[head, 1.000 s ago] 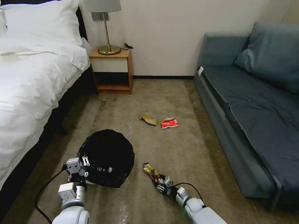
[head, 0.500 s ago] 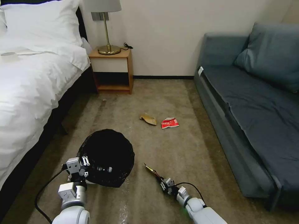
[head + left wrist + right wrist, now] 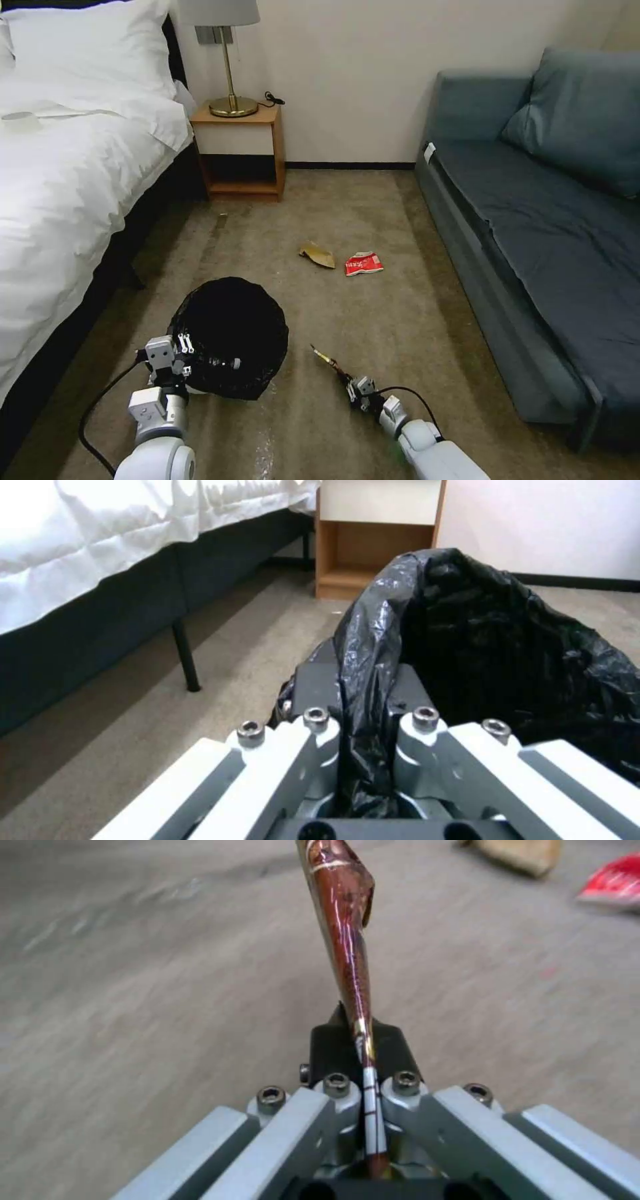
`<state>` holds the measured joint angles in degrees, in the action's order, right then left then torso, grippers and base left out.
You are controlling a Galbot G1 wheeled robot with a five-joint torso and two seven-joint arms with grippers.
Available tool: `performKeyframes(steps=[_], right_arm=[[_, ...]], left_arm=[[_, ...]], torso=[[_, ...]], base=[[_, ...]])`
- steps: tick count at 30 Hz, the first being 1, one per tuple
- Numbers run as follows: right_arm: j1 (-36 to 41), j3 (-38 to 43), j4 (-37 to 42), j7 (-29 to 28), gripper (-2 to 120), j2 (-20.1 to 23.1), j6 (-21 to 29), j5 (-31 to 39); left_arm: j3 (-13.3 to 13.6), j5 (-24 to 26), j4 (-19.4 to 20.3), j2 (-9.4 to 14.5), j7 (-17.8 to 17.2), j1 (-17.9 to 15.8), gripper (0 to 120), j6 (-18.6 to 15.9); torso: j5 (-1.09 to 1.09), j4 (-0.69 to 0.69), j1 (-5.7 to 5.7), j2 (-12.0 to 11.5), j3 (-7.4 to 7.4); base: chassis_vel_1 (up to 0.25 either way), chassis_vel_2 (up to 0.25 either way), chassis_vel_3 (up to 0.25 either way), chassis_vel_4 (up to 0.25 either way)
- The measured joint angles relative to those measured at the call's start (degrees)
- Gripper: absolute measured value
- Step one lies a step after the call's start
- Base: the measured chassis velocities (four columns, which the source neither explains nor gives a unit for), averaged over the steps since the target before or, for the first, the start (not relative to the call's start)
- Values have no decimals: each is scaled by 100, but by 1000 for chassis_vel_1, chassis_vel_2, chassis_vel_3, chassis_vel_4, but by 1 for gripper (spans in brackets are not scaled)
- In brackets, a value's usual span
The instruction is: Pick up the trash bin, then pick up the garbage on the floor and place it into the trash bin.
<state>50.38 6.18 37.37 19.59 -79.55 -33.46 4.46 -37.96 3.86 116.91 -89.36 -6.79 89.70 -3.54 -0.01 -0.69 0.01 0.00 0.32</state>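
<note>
Your left end effector (image 3: 175, 358) sits lower left of the head frame, clamped on the rim of the trash bin (image 3: 230, 333), black liner pinched between the fingers (image 3: 313, 690). The bin is just beside the bed (image 3: 60, 173), held up off the carpet (image 3: 373, 200).

Your right end effector (image 3: 353, 388) is at lower center-right, closed on the gold-brown snack wrapper (image 3: 325, 359). The wrapper stands edge-on, sticking out ahead of the fingers, off the carpet in the right wrist view (image 3: 347, 915).

On the floor mid-frame you have the tan cardboard scrap (image 3: 317, 254) and the red-and-white packet (image 3: 363, 263), just beside each other, well apart from both end effectors. Sofa (image 3: 553, 220) runs along the right, nightstand (image 3: 240, 150) at upper center-left.
</note>
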Motion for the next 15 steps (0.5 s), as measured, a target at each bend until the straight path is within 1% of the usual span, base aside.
performKeyframes(steps=[7,8,9,10,11,12,14,15], right_arm=[[-33,-98,540,-238,0,213,100,483],[0,-157,853,-341,0,293,167,712],[0,-157,853,-341,0,293,167,712],[30,-193,1081,-408,0,352,204,851],[93,-265,1481,-516,0,454,268,1041],[93,-265,1481,-516,0,454,268,1041],[211,-400,2048,-642,0,615,348,1251],[211,-400,2048,-642,0,615,348,1251]], left_arm=[[-9,10,-99,5,-11,-75,5,-20],[-16,20,-139,6,-19,-103,5,-22],[-16,20,-139,6,-19,-103,5,-22],[-17,22,-163,6,-23,-113,5,-22],[-11,24,-188,10,-26,-119,5,-24],[-11,24,-188,10,-26,-119,5,-24],[-9,30,-192,19,-27,-124,5,-30],[-9,30,-192,19,-27,-124,5,-30]], torso=[[0,0,0,0,0],[1,0,0,0,0],[1,0,0,0,0],[2,0,0,0,0],[-1,0,0,0,0],[-1,0,0,0,0],[1,0,0,0,0],[1,0,0,0,0]], base=[[0,0,0,0],[0,0,0,0],[0,0,0,0],[0,0,0,0],[0,0,0,0],[0,0,0,0],[0,0,0,0],[0,0,0,0]])
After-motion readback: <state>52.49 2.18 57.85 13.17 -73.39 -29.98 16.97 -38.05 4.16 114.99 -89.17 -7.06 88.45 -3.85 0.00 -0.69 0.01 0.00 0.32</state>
